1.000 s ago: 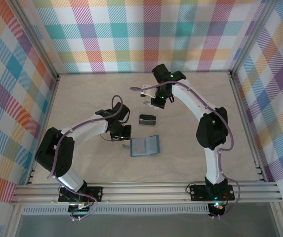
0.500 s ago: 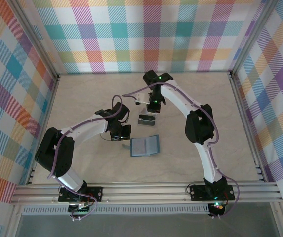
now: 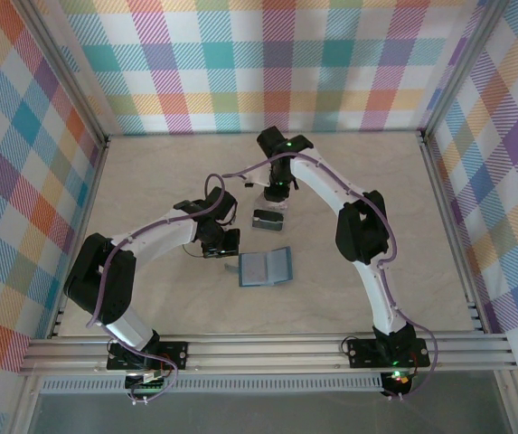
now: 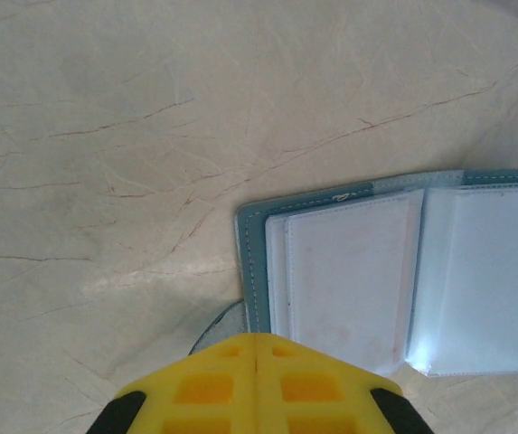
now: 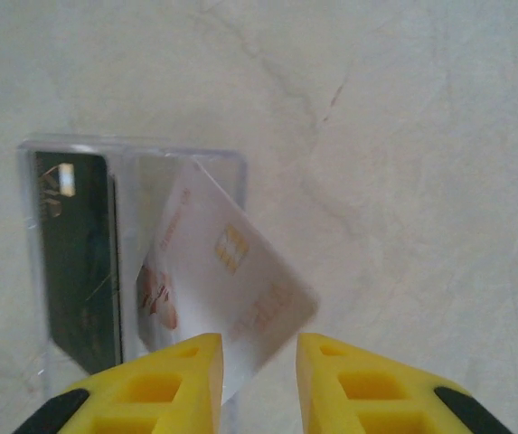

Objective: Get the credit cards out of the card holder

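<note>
Nearest the arm bases, the card holder (image 3: 265,268) lies open on the table (image 3: 313,307), its pale slots looking empty. Just beside it the left gripper (image 4: 257,380) is closed tight; whether it pins anything I cannot tell. Farther back, the right gripper (image 5: 259,353) is partly parted, with 1 silvery card (image 5: 227,271) tilting loose between its fingers. That card leans beside a dark card (image 5: 78,253) in a clear box (image 5: 227,167). This looks like the drop-off step. The next move calls for lifting clear and checking the holder for more.

Matt, faintly veined stone-look table (image 4: 150,136); stitched teal card holder (image 4: 251,262), glossy clear sleeves (image 4: 349,271); glossy plastic credit cards (image 5: 231,271); shiny see-through plastic box (image 5: 132,152).
</note>
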You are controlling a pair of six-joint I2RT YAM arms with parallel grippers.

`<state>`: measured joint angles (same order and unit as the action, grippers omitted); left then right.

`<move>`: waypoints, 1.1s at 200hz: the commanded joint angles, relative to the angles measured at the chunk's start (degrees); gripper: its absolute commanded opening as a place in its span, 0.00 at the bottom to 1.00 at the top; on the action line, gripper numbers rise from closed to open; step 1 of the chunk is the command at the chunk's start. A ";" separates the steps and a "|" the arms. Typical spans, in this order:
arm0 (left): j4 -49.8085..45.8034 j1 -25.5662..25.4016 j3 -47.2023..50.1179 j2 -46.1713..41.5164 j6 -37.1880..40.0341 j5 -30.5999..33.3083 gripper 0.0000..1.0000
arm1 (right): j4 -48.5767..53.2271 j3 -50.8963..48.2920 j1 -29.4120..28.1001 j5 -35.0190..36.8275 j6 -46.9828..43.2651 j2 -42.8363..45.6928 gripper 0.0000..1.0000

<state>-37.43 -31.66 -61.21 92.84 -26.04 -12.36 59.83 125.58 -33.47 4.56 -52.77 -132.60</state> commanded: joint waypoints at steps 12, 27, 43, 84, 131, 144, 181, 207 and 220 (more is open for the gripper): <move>-2.02 0.82 -0.67 -0.16 1.04 0.16 0.07 | -2.96 -2.22 -0.19 -0.44 1.32 2.40 0.28; -1.95 0.84 -0.59 -0.28 0.99 0.31 0.07 | -4.05 -2.94 -0.22 0.02 2.21 2.51 0.28; -2.03 0.88 -0.69 -0.11 1.06 0.23 0.07 | -4.46 -3.53 -0.01 -1.53 3.67 2.82 0.29; -1.87 0.89 -0.92 -0.03 0.79 -0.12 0.07 | -5.99 -5.01 1.53 -9.65 11.09 4.65 0.30; -1.91 0.85 -1.06 0.24 0.89 -0.55 0.07 | -12.86 -12.64 3.81 -19.40 17.37 9.84 0.29; -1.92 0.84 -1.03 0.19 0.90 -0.47 0.07 | -14.30 -14.30 4.35 -21.68 18.15 10.92 0.29; -1.86 0.81 -1.15 0.41 0.90 -0.56 0.07 | -15.99 -15.87 6.63 -28.02 19.90 11.23 0.29; -1.91 0.83 -1.10 0.41 0.93 -0.65 0.07 | -18.23 -16.86 8.39 -34.00 20.77 10.51 0.29; -1.89 0.85 -1.11 0.52 0.95 -0.61 0.07 | -18.43 -16.46 9.01 -36.63 21.04 9.58 0.29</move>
<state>-37.56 -31.66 -61.21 92.84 -25.87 -12.43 43.46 109.16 -25.82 -22.85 -33.23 -123.17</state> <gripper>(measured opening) 0.069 0.293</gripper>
